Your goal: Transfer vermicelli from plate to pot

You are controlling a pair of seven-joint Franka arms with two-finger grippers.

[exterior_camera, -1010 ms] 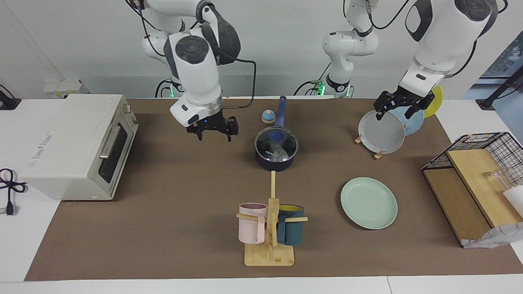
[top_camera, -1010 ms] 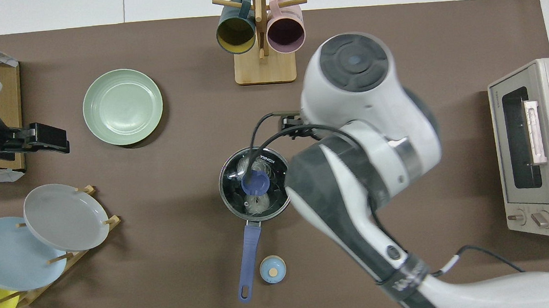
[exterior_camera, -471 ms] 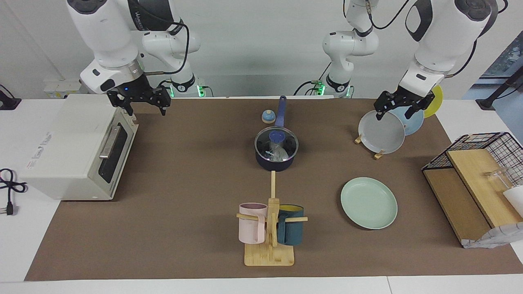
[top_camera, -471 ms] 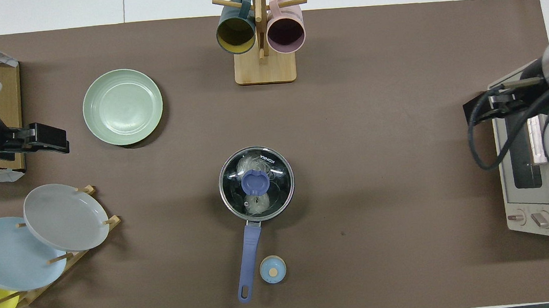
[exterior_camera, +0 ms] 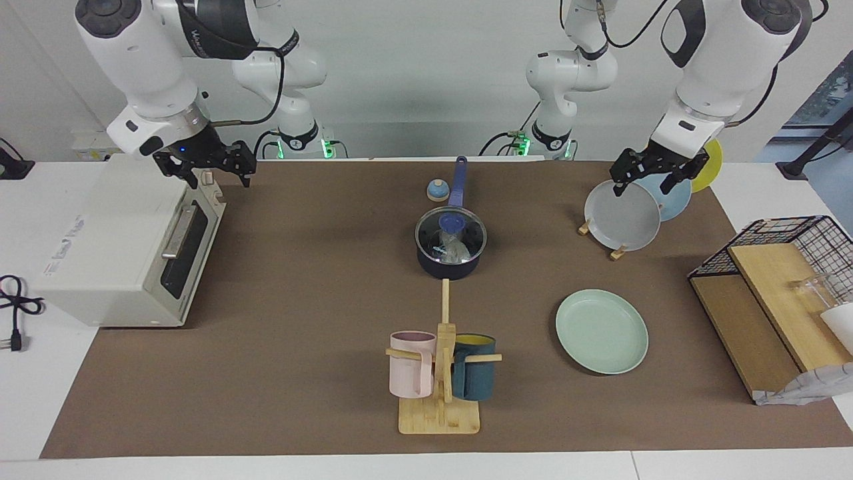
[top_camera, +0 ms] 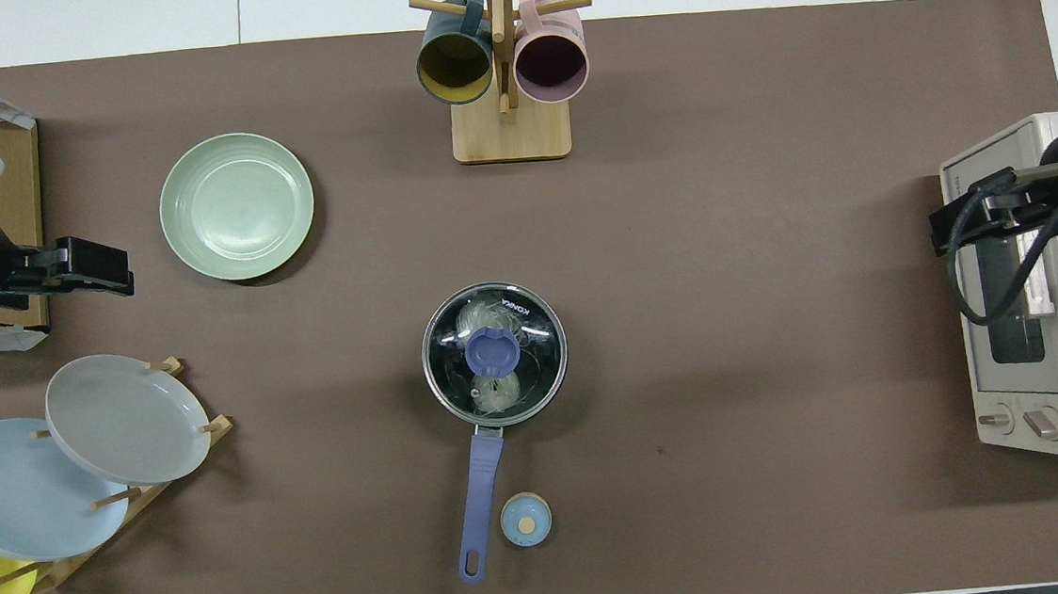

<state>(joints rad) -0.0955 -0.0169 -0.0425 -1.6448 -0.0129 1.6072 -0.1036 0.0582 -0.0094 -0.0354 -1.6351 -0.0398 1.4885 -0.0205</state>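
The dark pot (exterior_camera: 450, 261) with a long blue handle stands mid-table, and it also shows in the overhead view (top_camera: 441, 379). A glass lid with a blue knob (top_camera: 492, 351) covers it. The vermicelli (top_camera: 477, 318) lies inside the pot and shows through the lid. The mint-green plate (exterior_camera: 602, 331) lies bare, farther from the robots than the pot and toward the left arm's end (top_camera: 237, 207). My right gripper (exterior_camera: 220, 177) is open and empty over the toaster oven's corner (top_camera: 958, 225). My left gripper (exterior_camera: 645, 183) is open over the plate rack, waiting (top_camera: 79, 274).
A white toaster oven (exterior_camera: 120, 240) stands at the right arm's end. A rack of grey, light-blue and yellow plates (exterior_camera: 626, 213) and a wire basket with wooden boards (exterior_camera: 780, 293) stand at the left arm's end. A mug stand (exterior_camera: 440, 373) stands farther out than the pot. A small blue round knob (exterior_camera: 437, 191) sits beside the pot handle.
My right gripper has swung from beside the pot to the toaster oven at the right arm's end. The left arm, pot and plate have not moved.
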